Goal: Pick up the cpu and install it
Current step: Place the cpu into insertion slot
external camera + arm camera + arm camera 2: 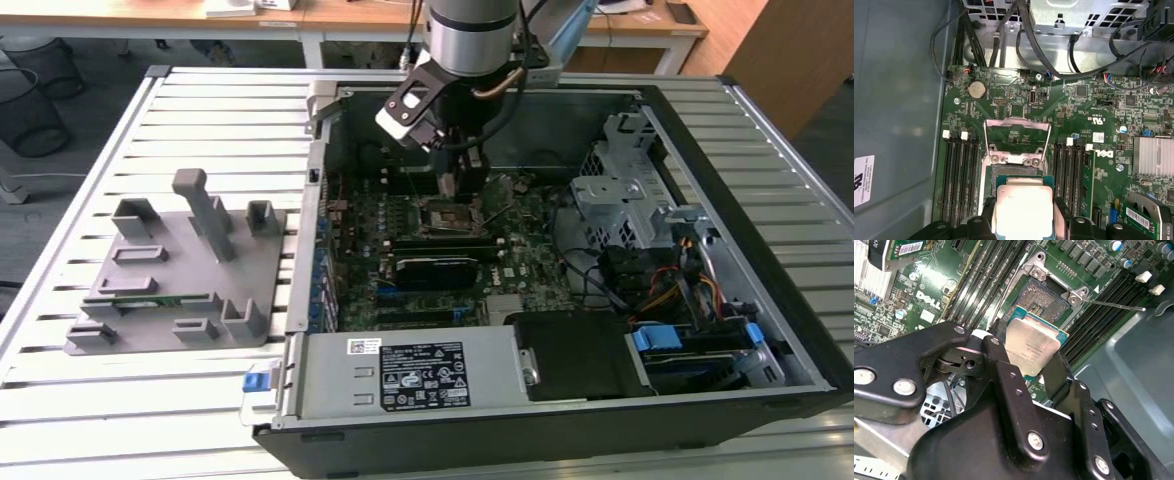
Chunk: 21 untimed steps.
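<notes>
Here: cpu (1033, 347) in claw (1029, 362), near socket (1043, 294).

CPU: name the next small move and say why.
Probably a small shift to centre the cpu over the socket before lowering. The gripper holds it by two edges above the open socket, part of which shows uncovered past the chip's far edge in both wrist views.

A black-and-white label (424, 373) covers the power supply (334, 385) low in the exterior view's middle, a white printed sticker (863, 187) sits on the case wall (899, 100) in the first wrist view, white lettering (1102, 154) marks the motherboard (1019, 107), and faint engraving crosses the cpu (1031, 347) in the second wrist view.
</notes>
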Each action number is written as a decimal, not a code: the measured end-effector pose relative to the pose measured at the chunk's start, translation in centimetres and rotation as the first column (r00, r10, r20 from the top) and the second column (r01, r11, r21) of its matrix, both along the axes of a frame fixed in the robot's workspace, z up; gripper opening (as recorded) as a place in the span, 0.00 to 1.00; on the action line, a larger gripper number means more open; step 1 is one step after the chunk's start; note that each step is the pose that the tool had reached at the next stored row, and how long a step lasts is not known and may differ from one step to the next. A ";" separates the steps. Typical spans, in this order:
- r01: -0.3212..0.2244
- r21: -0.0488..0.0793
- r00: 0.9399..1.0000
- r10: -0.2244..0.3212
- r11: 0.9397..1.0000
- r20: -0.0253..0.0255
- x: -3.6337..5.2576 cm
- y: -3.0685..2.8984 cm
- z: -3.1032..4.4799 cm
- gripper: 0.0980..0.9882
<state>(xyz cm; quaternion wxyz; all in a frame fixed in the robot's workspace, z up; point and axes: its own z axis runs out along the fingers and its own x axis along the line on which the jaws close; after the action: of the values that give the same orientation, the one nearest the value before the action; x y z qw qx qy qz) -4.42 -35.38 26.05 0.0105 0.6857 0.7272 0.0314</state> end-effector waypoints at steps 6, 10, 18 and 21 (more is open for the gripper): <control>0.000 0.000 1.000 0.000 1.000 0.000 0.00 0.07 -0.62 0.49; 0.000 0.000 1.000 0.000 1.000 0.000 0.00 0.15 -1.06 0.49; 0.000 0.000 1.000 0.000 1.000 0.000 0.00 0.25 -1.96 0.49; 0.003 0.000 1.000 -0.003 1.000 0.000 -0.03 0.30 -2.24 0.49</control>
<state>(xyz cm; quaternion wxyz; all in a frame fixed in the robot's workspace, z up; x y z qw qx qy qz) -4.45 -35.08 23.81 0.0106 0.6866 0.7262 0.0314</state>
